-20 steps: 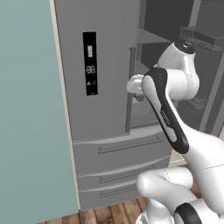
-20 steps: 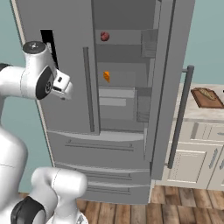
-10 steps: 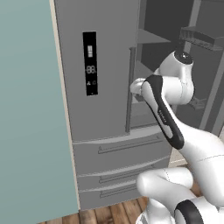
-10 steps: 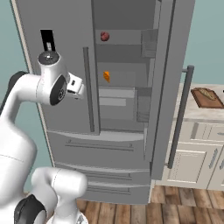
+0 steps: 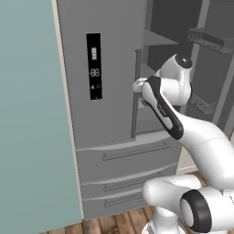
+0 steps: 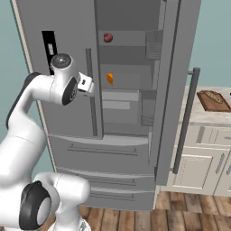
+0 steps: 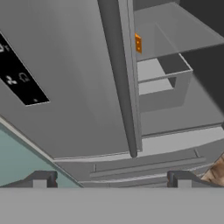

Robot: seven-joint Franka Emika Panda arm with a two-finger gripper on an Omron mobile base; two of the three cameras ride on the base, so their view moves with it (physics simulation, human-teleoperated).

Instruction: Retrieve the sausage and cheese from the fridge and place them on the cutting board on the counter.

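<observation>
The grey fridge [image 6: 113, 153] has its right door [image 6: 173, 67] swung open. Inside, the reddish sausage [image 6: 108, 37] lies on an upper shelf. The orange cheese [image 6: 110, 78] sits one shelf lower and also peeks past the left door's edge in the hand view [image 7: 138, 43]. My gripper [image 6: 89, 85] hovers in front of the shut left door, next to its bar handle [image 7: 127, 78]. It is open, with fingertips [image 7: 41, 179] far apart and nothing between them. The brown cutting board [image 6: 213, 100] rests on the counter [image 6: 198, 118] at the right.
The open door's long handle [image 6: 184, 119] juts out between the fridge interior and the counter cabinets. A black display panel [image 5: 94, 66] is on the left door, and drawers [image 5: 132, 153] lie below. A teal wall [image 5: 27, 114] stands left of the fridge.
The arm has swung towards the fridge, carrying the gripper from beside the display panel to the left door's handle. The jaws stay open; the food and board are unmoved.
</observation>
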